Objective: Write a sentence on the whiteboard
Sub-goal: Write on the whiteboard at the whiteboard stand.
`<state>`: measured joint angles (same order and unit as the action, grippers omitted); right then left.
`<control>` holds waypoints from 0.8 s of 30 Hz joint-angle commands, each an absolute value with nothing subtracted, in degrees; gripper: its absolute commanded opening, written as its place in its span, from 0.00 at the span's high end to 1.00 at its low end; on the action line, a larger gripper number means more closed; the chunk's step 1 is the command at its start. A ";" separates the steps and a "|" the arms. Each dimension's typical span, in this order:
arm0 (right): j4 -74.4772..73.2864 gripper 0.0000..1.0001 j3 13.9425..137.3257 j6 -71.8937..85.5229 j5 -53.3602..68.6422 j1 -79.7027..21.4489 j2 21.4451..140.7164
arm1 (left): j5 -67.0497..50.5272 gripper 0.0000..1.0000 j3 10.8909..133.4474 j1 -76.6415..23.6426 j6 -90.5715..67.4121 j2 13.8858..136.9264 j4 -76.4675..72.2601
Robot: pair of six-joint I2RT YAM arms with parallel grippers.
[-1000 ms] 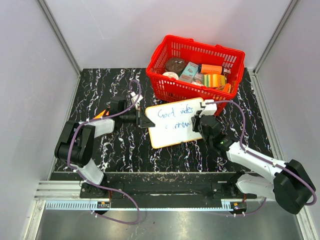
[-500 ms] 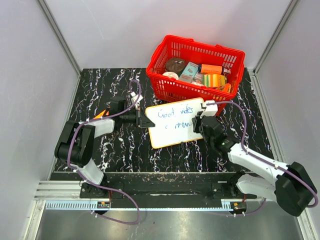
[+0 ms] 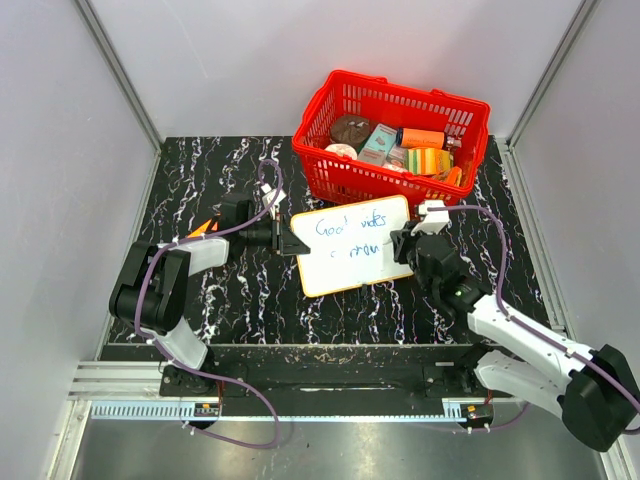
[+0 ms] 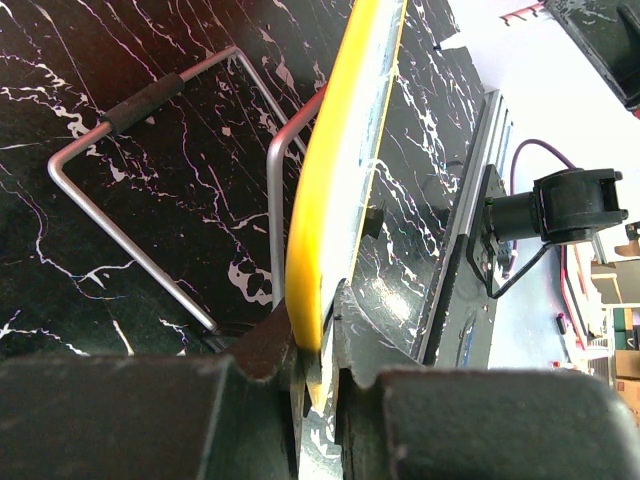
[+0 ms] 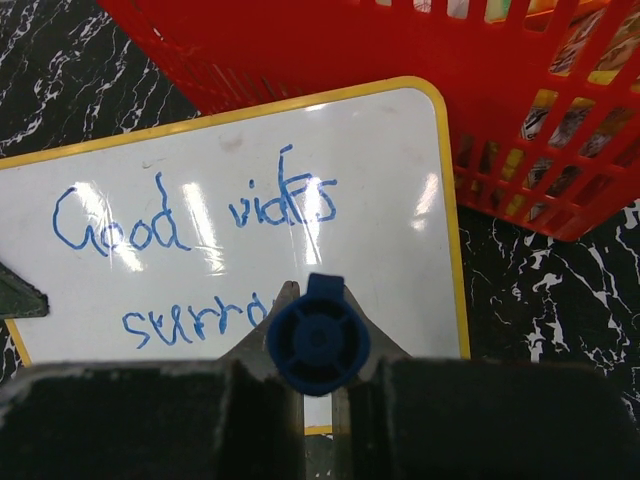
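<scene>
1. Right end effector (image 3: 408, 245) has slid toward the worktop's (image 3: 220, 180) right edge, clamping a blue marker (image 5: 318, 345).
2. Left end effector (image 4: 315, 345) pinches the white, yellow-rimmed whiteboard (image 3: 352, 255) mid-worktop.
3. Likely light, stiff, slick; grip its rim.

From my end: the flat white rectangular whiteboard (image 3: 345, 275) has a thin yellow-orange rim. The handwritten marker sentence (image 5: 165, 225) on it is blue, the same blue as the round plastic marker (image 5: 318, 345). On the far side, the plastic mesh basket (image 3: 370, 178) is bright red. The stone-look tabletop (image 3: 200, 180) is black with white veining all over. The thin cables (image 3: 496, 250) on the arms are purple.
</scene>
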<state>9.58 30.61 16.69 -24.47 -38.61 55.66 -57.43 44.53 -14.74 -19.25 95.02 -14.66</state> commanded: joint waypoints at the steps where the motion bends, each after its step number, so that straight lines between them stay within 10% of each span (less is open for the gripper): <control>1: 13.18 1.00 30.68 15.91 -25.31 -37.09 54.67 | -48.34 1.00 44.03 -16.08 -12.30 97.38 -11.86; 24: 20.84 1.00 32.08 13.97 -25.84 -37.00 65.12 | -48.43 1.00 44.12 -16.08 -12.22 97.47 -11.69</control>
